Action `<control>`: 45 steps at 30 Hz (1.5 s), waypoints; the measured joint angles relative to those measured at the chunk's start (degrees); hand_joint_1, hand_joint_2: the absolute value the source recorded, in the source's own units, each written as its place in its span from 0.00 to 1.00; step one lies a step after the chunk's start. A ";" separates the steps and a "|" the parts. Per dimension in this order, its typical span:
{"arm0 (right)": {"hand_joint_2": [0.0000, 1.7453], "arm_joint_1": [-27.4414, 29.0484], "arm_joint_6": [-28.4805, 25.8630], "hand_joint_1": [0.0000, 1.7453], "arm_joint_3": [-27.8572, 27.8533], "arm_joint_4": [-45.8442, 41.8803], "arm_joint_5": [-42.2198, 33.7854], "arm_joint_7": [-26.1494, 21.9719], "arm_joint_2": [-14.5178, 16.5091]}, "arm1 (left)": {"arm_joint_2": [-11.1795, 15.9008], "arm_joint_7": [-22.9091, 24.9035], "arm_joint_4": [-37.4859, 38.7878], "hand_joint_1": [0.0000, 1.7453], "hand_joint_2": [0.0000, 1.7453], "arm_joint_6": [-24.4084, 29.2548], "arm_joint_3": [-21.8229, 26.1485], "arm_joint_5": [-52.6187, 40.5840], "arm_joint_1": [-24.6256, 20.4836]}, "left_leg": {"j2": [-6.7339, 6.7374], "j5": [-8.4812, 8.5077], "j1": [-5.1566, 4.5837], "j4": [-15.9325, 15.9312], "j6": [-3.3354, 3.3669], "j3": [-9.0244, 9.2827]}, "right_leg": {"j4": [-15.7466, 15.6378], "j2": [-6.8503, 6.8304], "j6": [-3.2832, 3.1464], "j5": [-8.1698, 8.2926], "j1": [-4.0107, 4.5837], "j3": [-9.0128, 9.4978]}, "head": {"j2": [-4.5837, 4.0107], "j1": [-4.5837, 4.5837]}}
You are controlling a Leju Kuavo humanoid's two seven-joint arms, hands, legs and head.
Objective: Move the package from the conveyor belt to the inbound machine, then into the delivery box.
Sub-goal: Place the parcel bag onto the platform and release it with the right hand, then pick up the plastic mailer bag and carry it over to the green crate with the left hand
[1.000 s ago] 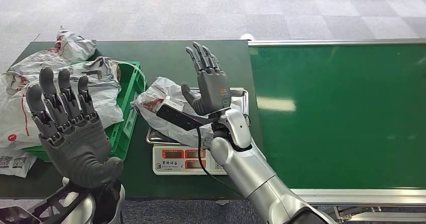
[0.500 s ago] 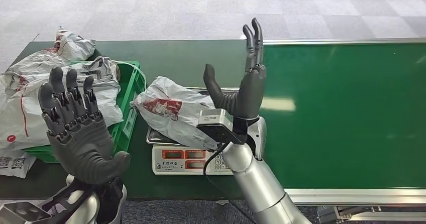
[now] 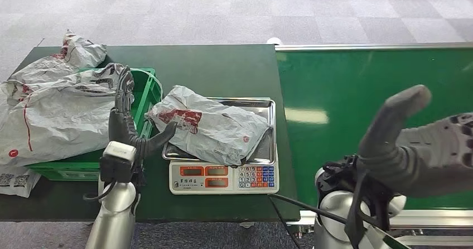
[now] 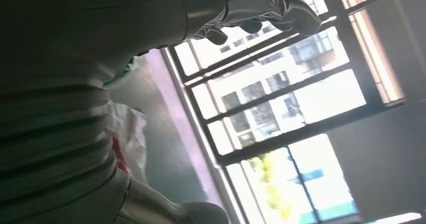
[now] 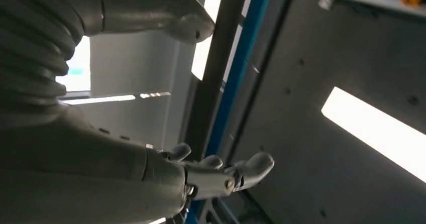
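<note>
The left hand point(image 3: 129, 127) stands empty, fingers up and thumb spread, just left of the package point(image 3: 209, 127) lying on the scale point(image 3: 223, 176). The right hand point(image 3: 421, 145) hangs empty and spread over the green conveyor belt point(image 3: 373, 92).

A pale grey package point(image 3: 209, 127) with a dark red printed patch lies in a silver tray point(image 3: 270, 127) on a white scale point(image 3: 223, 177) with red displays and blue and white keys. The tabletop point(image 3: 212, 65) is dark green, the conveyor belt point(image 3: 368, 126) a brighter green with a silver frame, and the crate point(image 3: 146, 95) bright green, holding crumpled grey bags point(image 3: 56, 109) with red and black markings. Both hands, left point(image 3: 131, 129) and right point(image 3: 418, 148), are dark grey on silver arms, above a floor point(image 3: 223, 14) of grey checkered tiles.
</note>
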 joint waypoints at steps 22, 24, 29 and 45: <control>1.00 0.44 0.19 0.00 0.61 -4.81 -1.19 0.08 -0.29 | 3.56 5.90 42.15 0.00 1.00 -1.42 -4.60 -23.26 -21.81 | 0.11 0.08 0.01 -0.01 -0.03 -0.05 | 0.02 0.08 -0.03 0.10 0.00 -0.02 | 0.00 -0.01; 1.00 0.35 0.20 0.00 0.79 -4.40 -1.36 0.09 -0.29 | 3.82 5.88 43.63 0.00 1.00 -3.89 -5.64 -24.39 -22.56 | 0.11 0.08 0.01 -0.01 -0.03 -0.05 | 0.02 0.08 -0.03 0.10 0.00 -0.01 | 0.00 -0.01; 1.00 0.08 0.26 0.00 1.28 -2.82 -1.49 0.08 -0.29 | 4.91 3.81 47.78 0.00 1.00 -12.93 -8.67 -26.22 -24.43 | 0.11 0.08 0.01 0.00 -0.03 -0.04 | 0.02 0.08 -0.03 0.10 0.00 0.01 | 0.00 0.01; 1.00 -0.02 0.26 0.00 1.83 -1.33 -0.14 0.08 -0.29 | 5.98 0.44 51.73 1.00 1.00 -15.87 -10.79 -25.24 -27.38 | 0.07 0.08 0.01 0.00 -0.03 -0.04 | 0.03 0.07 -0.03 0.10 0.00 0.02 | 0.00 0.00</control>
